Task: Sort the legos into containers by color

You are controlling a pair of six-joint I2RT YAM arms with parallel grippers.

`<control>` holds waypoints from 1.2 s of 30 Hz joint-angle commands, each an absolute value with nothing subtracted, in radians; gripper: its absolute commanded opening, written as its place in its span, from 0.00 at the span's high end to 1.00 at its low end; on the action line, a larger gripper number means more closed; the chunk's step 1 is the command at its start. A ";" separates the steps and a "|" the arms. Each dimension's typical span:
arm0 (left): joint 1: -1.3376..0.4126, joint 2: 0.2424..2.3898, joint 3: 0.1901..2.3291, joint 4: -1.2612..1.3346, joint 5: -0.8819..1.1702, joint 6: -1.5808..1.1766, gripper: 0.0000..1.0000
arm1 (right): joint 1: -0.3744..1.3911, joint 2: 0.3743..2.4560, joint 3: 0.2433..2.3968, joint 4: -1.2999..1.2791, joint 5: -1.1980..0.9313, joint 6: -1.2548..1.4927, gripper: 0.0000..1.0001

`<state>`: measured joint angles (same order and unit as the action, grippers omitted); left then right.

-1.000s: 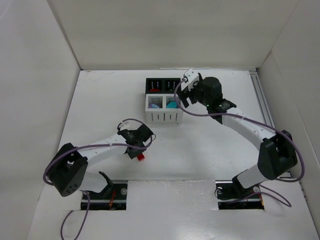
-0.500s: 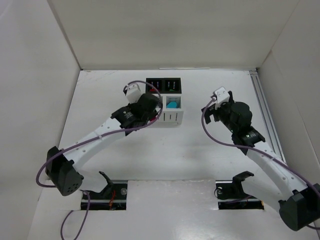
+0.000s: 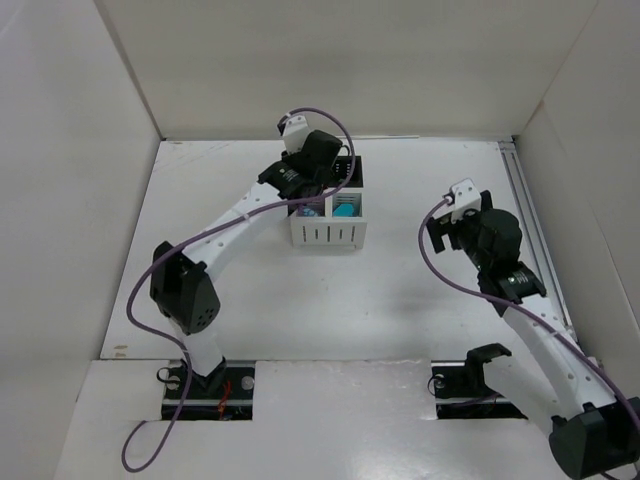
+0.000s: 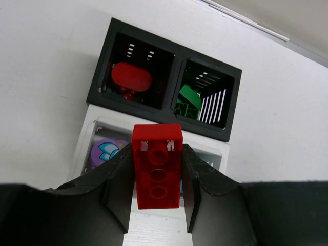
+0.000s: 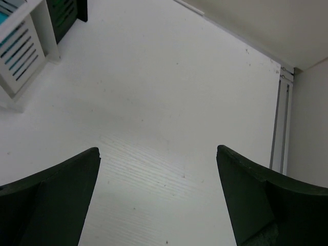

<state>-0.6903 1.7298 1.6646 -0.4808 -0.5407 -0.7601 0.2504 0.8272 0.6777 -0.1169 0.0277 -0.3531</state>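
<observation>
Left arm (image 3: 236,221) moved over bins (image 3: 330,233); wrist view reveals jaws gripping red lego (image 4: 157,166); right jaws spread.

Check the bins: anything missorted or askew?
Nothing stands out. The square black-and-white plastic bin block sits upright, holding red lego, green lego, purple lego, cyan lego in separate compartments. The left hand grips a red rectangular plastic brick.

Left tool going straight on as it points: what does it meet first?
Probably the bin block, its held red brick landing near the wall between white and black compartments; depth is unclear.
</observation>
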 commanded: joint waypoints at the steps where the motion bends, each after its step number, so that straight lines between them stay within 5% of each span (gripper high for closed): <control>1: -0.675 1.774 1.782 -0.486 -0.525 -0.710 0.86 | 0.218 0.862 0.702 -0.140 -0.004 -0.383 0.00; 36: -0.534 2.003 1.990 -0.422 -0.495 -0.604 0.86 | 0.133 0.928 0.712 -0.140 -0.139 -0.411 0.00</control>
<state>-0.5350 1.9877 1.9404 -0.4438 -0.4789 -0.6342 0.1390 0.9310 0.6777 -0.1574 -0.1207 -0.4046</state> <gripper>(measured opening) 0.327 0.995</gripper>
